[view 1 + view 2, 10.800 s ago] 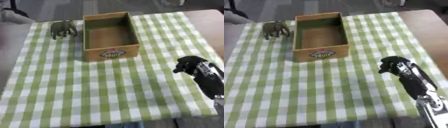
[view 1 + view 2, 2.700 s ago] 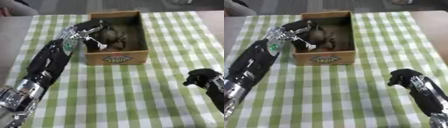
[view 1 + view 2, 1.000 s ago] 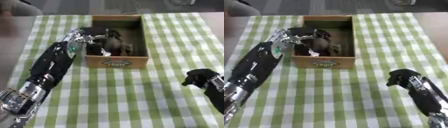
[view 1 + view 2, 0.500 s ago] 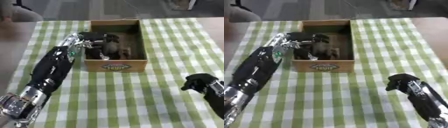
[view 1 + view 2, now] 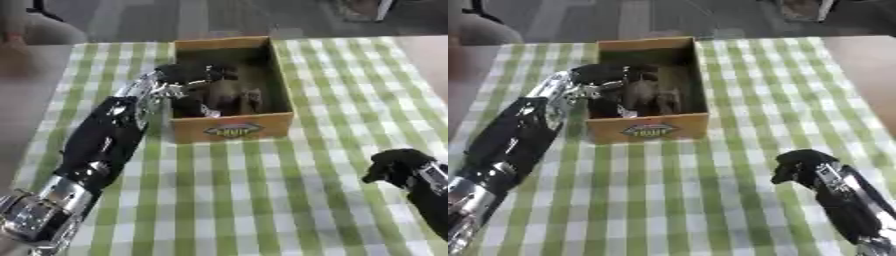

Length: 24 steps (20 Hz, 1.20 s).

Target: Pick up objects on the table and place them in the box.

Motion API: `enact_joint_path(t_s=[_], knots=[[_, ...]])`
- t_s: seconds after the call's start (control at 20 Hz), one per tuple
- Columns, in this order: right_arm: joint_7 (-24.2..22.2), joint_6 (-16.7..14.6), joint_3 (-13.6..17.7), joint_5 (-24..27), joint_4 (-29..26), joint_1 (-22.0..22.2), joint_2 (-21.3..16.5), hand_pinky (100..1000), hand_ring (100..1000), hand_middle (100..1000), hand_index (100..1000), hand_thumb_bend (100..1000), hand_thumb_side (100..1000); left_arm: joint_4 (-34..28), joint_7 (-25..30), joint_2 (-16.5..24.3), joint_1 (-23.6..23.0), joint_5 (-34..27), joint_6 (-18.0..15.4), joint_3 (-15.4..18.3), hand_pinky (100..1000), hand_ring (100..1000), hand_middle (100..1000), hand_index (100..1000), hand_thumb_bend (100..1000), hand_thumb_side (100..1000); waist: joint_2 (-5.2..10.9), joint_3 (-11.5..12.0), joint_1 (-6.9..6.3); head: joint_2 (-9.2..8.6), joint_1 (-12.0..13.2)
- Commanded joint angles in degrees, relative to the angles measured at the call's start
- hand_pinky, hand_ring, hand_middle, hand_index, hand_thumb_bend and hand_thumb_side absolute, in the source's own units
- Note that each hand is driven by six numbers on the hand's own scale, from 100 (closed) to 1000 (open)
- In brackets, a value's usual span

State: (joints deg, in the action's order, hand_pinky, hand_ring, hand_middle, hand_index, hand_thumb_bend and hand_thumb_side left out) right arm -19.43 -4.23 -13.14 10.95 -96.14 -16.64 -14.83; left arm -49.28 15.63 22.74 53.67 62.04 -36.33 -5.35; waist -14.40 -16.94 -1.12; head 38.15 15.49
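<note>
toy animal (image 5: pixel 229 95), a grey-brown four-legged figure too blurred to identify further, is sitting inside an open cardboard box (image 5: pixel 262 122). the box is standing on a table covered with a green and white checked cloth (image 5: pixel 262 200), toward the far side of the cloth and a little left of the middle. a diamond-shaped printed label is showing on the front wall of the box, facing the camera. the animal is lying in the near half of the box, with what look like its legs pointing toward the front wall.

the robot's left arm is coming in from the lower left corner and stretching diagonally up across the cloth to the box. its left hand (image 5: pixel 185 80) is reaching over the left wall of the box, with its dark fingers inside the box, right beside the animal. the fingers are overlapping the animal in both views, and it is not possible to tell whether they are curled around it or are just beside it.

the robot's right hand (image 5: pixel 800 167) is showing near the lower right, above the cloth and well apart from the box. it is looking like a dark rounded fist, its fingers curled in with nothing between them. the right forearm is running from it down to the lower right corner.

beyond the far edge of the table a grey floor is showing, with blurred shapes at the upper left and upper right.
</note>
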Motion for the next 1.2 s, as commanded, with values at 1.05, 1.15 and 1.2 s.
enact_joint_path(t_s=[1.05, 1.15, 1.2], knots=[[-0.29, -0.05, 0.43, -0.09, -0.32, -0.26, -0.63, 653, 577, 546, 701, 100, 855, -7.65, 10.97, 6.32, 1.33, -5.22, -4.47, 1.45, 924, 1000, 1000, 1000, 527, 626, 1.49, 0.25, 0.35, 1.65, -0.5], [-0.33, -0.04, 0.38, -0.12, -0.3, -0.3, -0.59, 652, 577, 546, 701, 100, 856, -7.07, 11.78, 6.18, 1.34, -3.95, -4.56, 1.22, 926, 1000, 1000, 1000, 479, 689, 1.45, 0.24, 0.37, 1.68, -0.47], [-0.38, -0.03, 0.33, -0.14, -0.28, -0.31, -0.58, 652, 577, 546, 701, 100, 857, -6.75, 11.68, 6.03, 1.31, -3.2, -4.42, 1.17, 929, 1000, 1000, 1000, 408, 715, 1.44, 0.25, 0.38, 1.69, -0.47]])
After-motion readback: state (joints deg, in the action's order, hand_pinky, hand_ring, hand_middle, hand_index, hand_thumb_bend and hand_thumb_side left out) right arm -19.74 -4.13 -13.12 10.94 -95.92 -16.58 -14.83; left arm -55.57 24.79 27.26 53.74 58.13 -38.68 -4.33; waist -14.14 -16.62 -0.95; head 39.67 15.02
